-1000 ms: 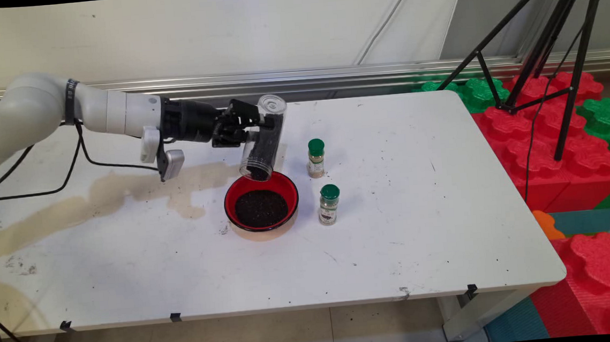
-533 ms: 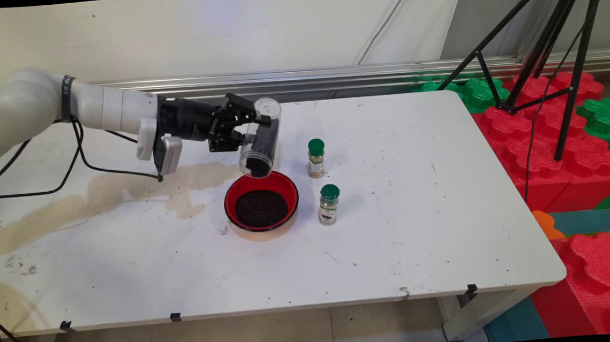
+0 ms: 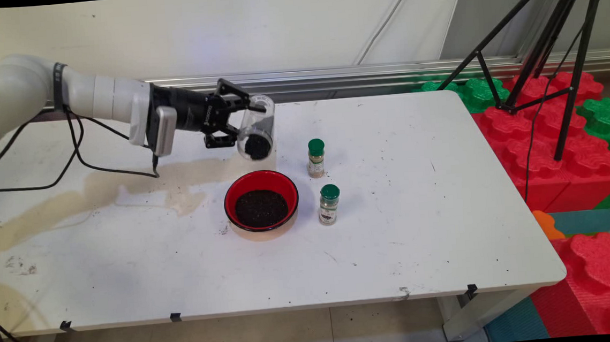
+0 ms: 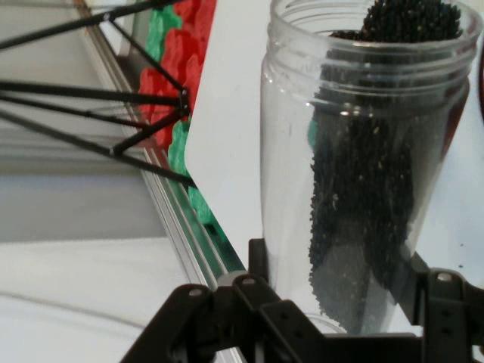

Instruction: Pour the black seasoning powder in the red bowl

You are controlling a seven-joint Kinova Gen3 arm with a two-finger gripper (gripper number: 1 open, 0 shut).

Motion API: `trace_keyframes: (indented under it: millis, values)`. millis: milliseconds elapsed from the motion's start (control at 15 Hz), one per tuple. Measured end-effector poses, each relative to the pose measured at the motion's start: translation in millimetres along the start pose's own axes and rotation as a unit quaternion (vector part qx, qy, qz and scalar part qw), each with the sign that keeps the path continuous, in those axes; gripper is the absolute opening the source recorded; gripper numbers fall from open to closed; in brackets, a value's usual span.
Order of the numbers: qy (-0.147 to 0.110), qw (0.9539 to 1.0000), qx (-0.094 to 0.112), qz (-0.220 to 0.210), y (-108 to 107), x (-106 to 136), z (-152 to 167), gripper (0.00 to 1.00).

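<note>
On my main view the white table (image 3: 395,229) carries a red bowl with a black rim (image 3: 261,200), part-filled with dark granules, near the middle. Two small glass spice jars with green caps stand upright to its right: one (image 3: 316,158) behind and to the right of the bowl, the other (image 3: 329,204) just beside the bowl's right rim. A brownish shadow (image 3: 97,199) spreads over the table's left part. Off the right end I see red and green foam blocks (image 3: 549,138) with a black tripod (image 3: 553,41) over them. Nothing stands between the bowl and what I am holding.

The clear plastic jar (image 3: 256,132) is off the table, above and behind the bowl's far rim. It lies close to level, long axis running from the far side toward the camera, open mouth facing the camera and slightly down — dark granules sit at the mouth. In the hand view they lie along one inner wall (image 4: 363,204) up to the threaded rim.

The white arm reaches in from the left, roughly level, cables hanging below. The black gripper (image 3: 234,121) is clamped across the jar's body, a finger (image 4: 442,299) on either side.
</note>
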Motion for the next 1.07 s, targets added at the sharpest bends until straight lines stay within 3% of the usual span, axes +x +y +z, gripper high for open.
trace_keyframes:
  millis: [133,333,533,733,933,1067]
  values:
    - [-0.001,0.999,0.001,-0.045,-5.4,-3.5,-4.5,0.0]
    - [-0.004,0.9936,0.003,-0.113,-13.6,-8.5,-11.3,0.0]
    - [-0.005,0.983,0.004,-0.183,-20.9,-12.6,-17.4,0.0]
    - [-0.006,0.9669,0.004,-0.255,-26.9,-16.2,-23.5,0.0]
    - [-0.007,0.946,0.006,-0.324,-31.0,-19.6,-30.4,0.0]
    - [-0.007,0.9286,0.008,-0.371,-32.4,-21.5,-35.8,0.0]
